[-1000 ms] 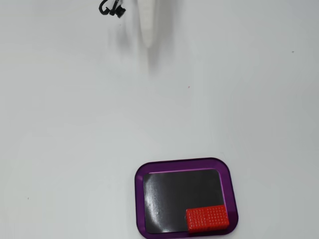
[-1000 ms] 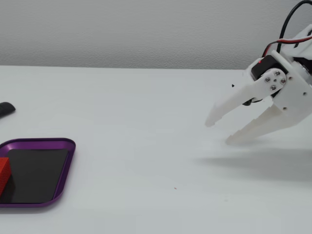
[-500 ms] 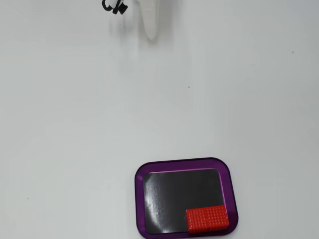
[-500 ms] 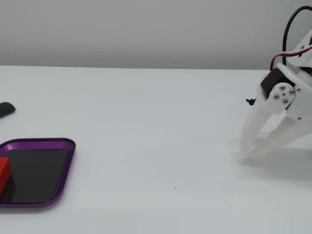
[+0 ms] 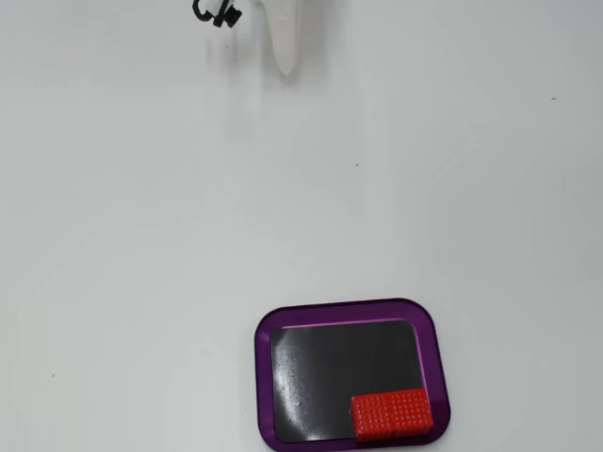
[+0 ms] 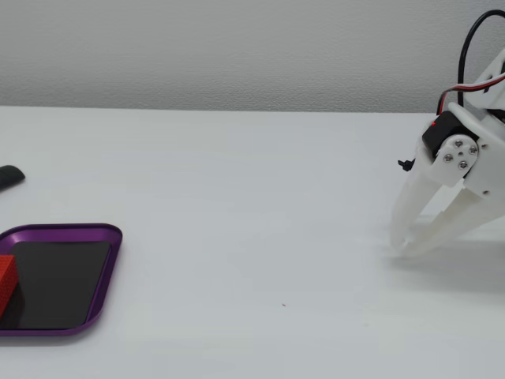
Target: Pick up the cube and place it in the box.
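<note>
The red cube (image 5: 391,414) lies inside the purple-rimmed box (image 5: 344,308), in the near right corner of its black bottom in a fixed view. In the other fixed view the cube (image 6: 6,278) shows partly at the left edge, inside the box (image 6: 71,230). My white gripper (image 6: 400,250) is far from the box, at the right, tips down close to the table. Its fingers meet at the tips and hold nothing. In the first fixed view only the gripper tip (image 5: 285,64) shows at the top edge.
A small dark object (image 6: 9,176) lies on the white table behind the box at the left edge. A black part of the arm (image 5: 217,11) shows at the top. A pale wall stands behind the table.
</note>
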